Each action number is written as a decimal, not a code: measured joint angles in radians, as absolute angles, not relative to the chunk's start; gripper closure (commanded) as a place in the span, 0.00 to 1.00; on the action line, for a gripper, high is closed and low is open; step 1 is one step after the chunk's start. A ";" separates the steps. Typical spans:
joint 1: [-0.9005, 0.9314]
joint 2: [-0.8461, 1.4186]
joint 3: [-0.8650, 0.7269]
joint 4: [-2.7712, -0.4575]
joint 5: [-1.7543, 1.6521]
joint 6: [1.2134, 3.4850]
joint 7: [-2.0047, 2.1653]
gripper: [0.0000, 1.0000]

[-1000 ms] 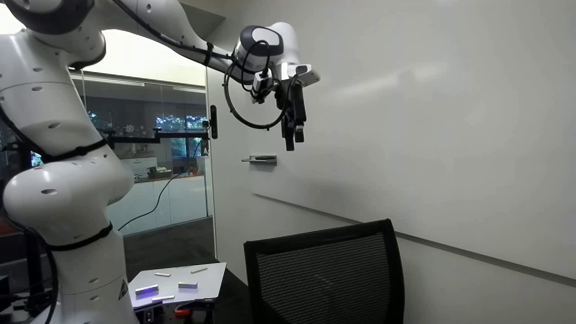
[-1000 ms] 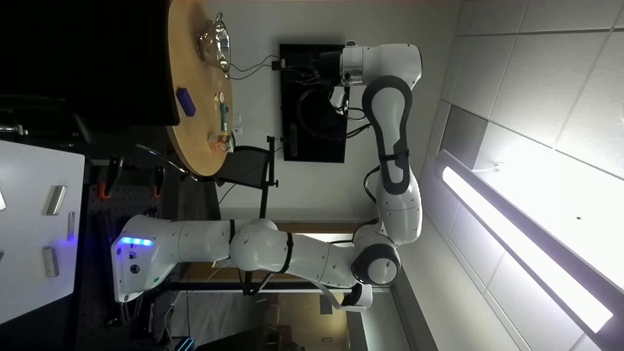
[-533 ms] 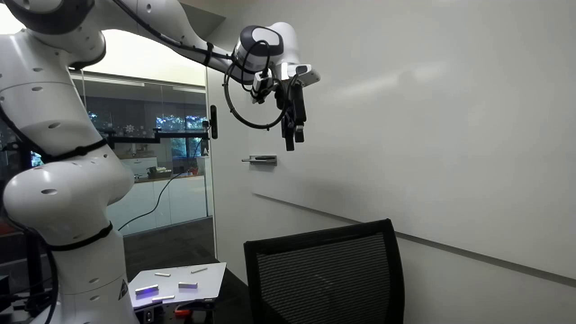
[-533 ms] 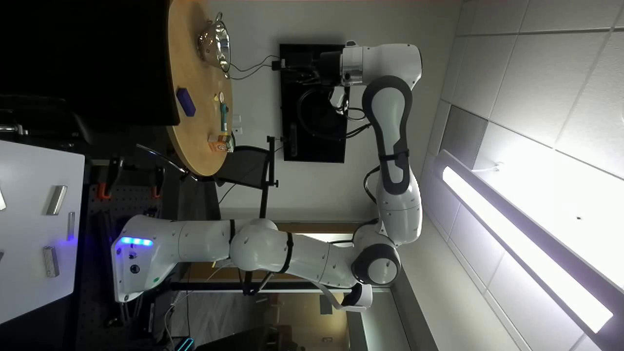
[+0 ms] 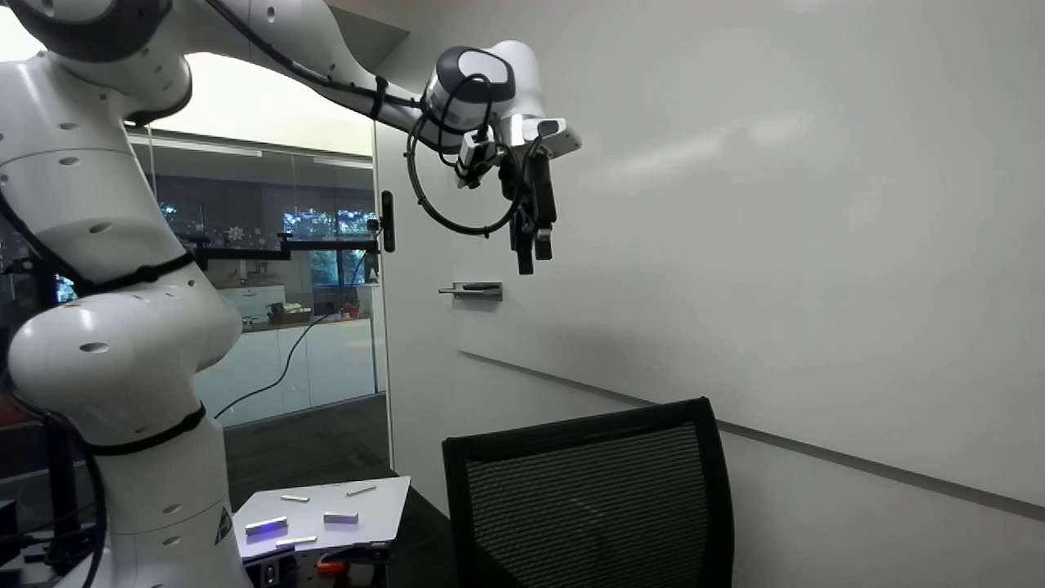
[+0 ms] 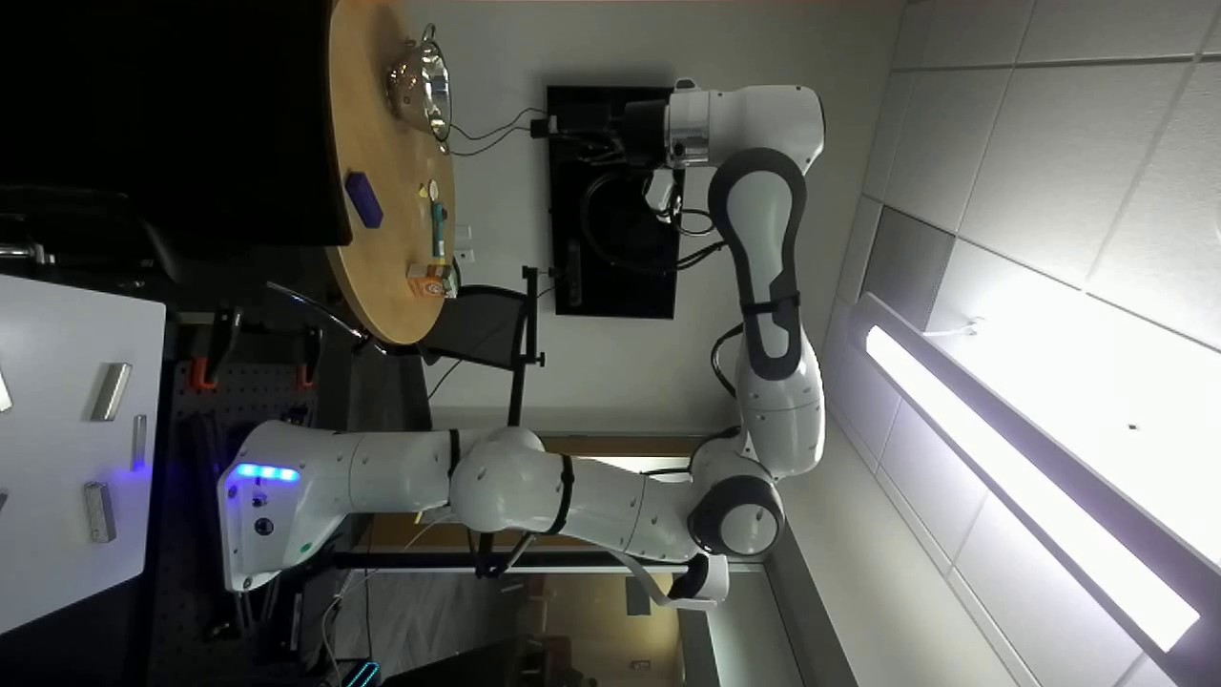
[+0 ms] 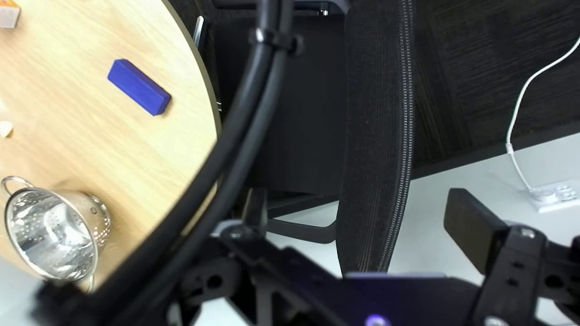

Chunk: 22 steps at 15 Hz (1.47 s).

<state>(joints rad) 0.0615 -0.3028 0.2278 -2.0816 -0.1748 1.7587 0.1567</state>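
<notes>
Out past the rim of the round wooden table (image 7: 90,149), higher than its top, my gripper (image 7: 358,206) is hanging, its fingers (image 7: 473,228) standing wide apart.

Black cable bundle (image 7: 244,131), one: curving across the wrist view and partly covering the table's rim.

Black chair (image 7: 374,136), one: standing below my gripper, just beside the table; its seat is lying toward the rim, its pale-stitched back is rising on the side away from the table.

Blue block (image 7: 139,87), one: lying on the table, near the rim on the chair's side.

Metal colander (image 7: 68,226), perforated, handled: standing upright on the table, apart from the block.

Teal item (image 6: 438,229), too small to identify: in an exterior view it is lying on the table between the colander and an orange-and-white box (image 6: 432,280), which is standing well apart from the colander.

White work surface (image 6: 48,458), bearing metal bars (image 6: 112,391): extending beside my base (image 6: 277,515), apart from the table.

Black screen (image 6: 630,296), one: hanging on the wall (image 6: 620,372) behind the table, higher than its top.

Ceiling lamp (image 6: 1025,485), lit: shining high above the table's level.
</notes>
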 measured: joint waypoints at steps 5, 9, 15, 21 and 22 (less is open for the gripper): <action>0.086 -0.283 0.225 -2.044 -0.175 1.734 0.141 0.00; 0.111 -0.234 0.227 -1.978 -0.175 1.705 0.138 0.00; 0.136 -0.143 0.227 -1.896 -0.168 1.654 0.064 0.00; 0.183 -0.087 0.234 -1.883 -0.166 1.587 0.048 0.00; 0.187 -0.080 0.236 -1.884 -0.168 1.585 0.053 0.00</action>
